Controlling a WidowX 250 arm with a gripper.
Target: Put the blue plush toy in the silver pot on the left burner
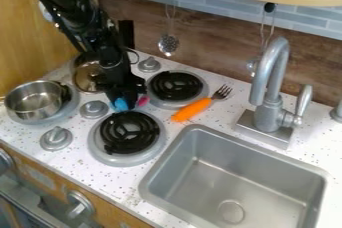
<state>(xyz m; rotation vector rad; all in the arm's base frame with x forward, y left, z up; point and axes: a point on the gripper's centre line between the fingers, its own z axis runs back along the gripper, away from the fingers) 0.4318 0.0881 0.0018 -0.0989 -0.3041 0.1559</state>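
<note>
The black gripper (127,94) hangs at the left centre, low over the stove between the front and back burners. At its lower end show a blue piece (121,104) and a pink piece (143,101); whether it holds them is unclear. Just below them is the front black coil burner (130,133). A fork with an orange handle (192,110) lies to the right, tines toward the back, apart from the gripper. Behind and left of the gripper, a shiny metal lid or pan (85,76) is partly hidden by the arm.
A metal pot (33,101) sits on the left burner. Grey knobs (56,138) stand among the burners. The back burner (176,86) is right of the gripper. A grey sink (234,182) and tall faucet (268,92) occupy the right. Utensils, including a slotted spoon (168,45), hang along the wall.
</note>
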